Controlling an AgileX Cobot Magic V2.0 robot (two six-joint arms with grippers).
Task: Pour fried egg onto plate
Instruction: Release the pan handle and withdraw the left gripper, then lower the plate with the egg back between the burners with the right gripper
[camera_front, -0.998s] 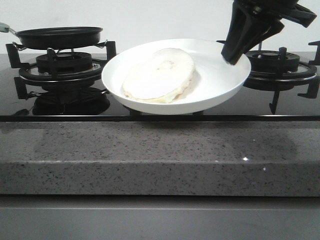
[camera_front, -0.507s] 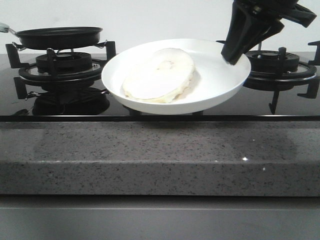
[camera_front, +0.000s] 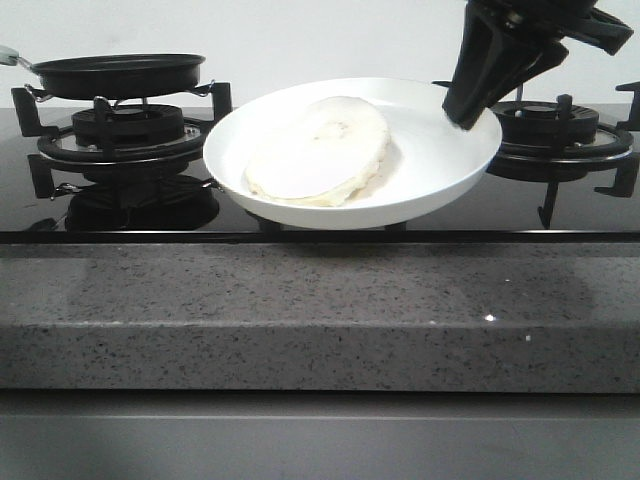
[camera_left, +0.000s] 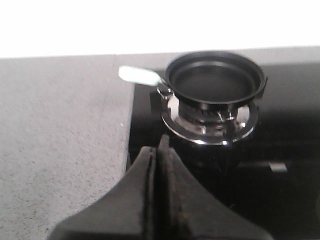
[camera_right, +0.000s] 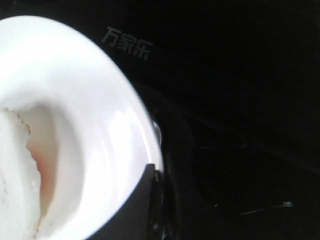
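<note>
The white plate (camera_front: 440, 165) is tilted toward the front in the middle of the black cooktop. The pale fried egg (camera_front: 318, 150) lies flat in it, left of centre. My right gripper (camera_front: 467, 112) comes down from the upper right and is shut on the plate's right rim. The right wrist view shows the plate (camera_right: 100, 130), the egg's edge (camera_right: 15, 165) and the right gripper (camera_right: 155, 172) with its jaws pinched on the rim. My left gripper (camera_left: 159, 150) is shut with nothing in it, short of the empty black pan (camera_left: 215, 80). It is out of the front view.
The black frying pan (camera_front: 118, 72) sits on the left burner grate (camera_front: 125, 135), its pale handle (camera_left: 137, 75) pointing away from the plate. A second burner (camera_front: 560, 130) stands behind the right gripper. A speckled grey stone counter (camera_front: 320, 310) runs along the front.
</note>
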